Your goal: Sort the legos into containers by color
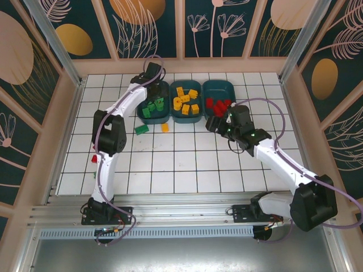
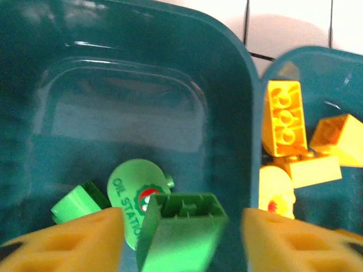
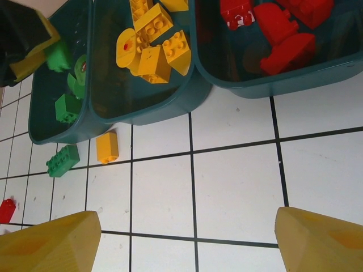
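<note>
Three dark teal containers stand side by side at the back. The left one (image 1: 140,116) (image 2: 142,85) holds green legos, the middle one (image 1: 186,120) (image 3: 147,110) yellow ones, the right one (image 1: 220,83) (image 3: 272,85) red ones. My left gripper (image 1: 152,93) (image 2: 181,218) hangs over the green container, open. A blurred green brick (image 2: 181,235) sits between its fingers with a gap on each side, above a round green piece (image 2: 127,190). My right gripper (image 1: 218,122) (image 3: 187,226) is open over bare tiles in front of the red container, with nothing between its fingers.
Loose on the tiles in front of the containers lie a green brick (image 1: 141,129) (image 3: 62,160) and a yellow-orange brick (image 1: 165,127) (image 3: 107,147). A red piece (image 1: 94,159) (image 3: 6,209) lies by the left arm. Wooden walls ring the tiled floor.
</note>
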`<state>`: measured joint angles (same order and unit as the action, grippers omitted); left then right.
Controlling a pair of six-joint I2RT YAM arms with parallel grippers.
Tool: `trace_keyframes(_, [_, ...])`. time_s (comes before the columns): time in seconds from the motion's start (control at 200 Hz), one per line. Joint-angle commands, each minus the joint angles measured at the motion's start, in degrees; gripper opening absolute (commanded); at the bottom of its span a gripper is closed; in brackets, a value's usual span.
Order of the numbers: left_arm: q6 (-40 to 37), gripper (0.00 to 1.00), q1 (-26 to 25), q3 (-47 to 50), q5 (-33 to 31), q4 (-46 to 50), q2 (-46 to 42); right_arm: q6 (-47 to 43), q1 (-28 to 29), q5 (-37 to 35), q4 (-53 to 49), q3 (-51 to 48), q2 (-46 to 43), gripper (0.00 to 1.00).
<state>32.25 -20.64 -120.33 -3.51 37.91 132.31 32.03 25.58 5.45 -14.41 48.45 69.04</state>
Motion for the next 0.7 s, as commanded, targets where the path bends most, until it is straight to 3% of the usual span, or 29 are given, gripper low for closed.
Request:
trace_keyframes(0.0, [-2.27,0.75,0.43,-3.57,-1.66,4.28,-2.5,-1.13,-0.06,-1.4,-1.68,0.74,-1.39,0.82])
trace_keyframes(0.11, [-2.59,0.91,0.47,5.53,-6.05,0.43,-11.79,-1.27,0.26,-1.02,-1.05,0.93,-0.9,0.82])
trace_keyframes(0.235, [3.58,0.98,2.77,28.53,-10.0,-8.28,-28.33,-1.39,1.56,-0.88,-0.02,1.21,-0.13,0.82])
trace_keyframes(0.435, [19.28,0.98,18.4,63.77,-6.14,-15.96,-53.77,-1.67,4.19,-0.51,1.79,1.29,0.74,0.83])
trace_keyframes(0.56, [20.05,0.97,29.17,74.75,-0.25,-16.31,-58.92,-1.92,5.43,-0.31,3.14,0.71,1.01,0.83])
trace_keyframes(0.696, [19.52,0.93,33.6,76.47,4.4,-17.67,-54.38,-1.88,5.44,0.51,4.89,-0.32,1.12,0.83])
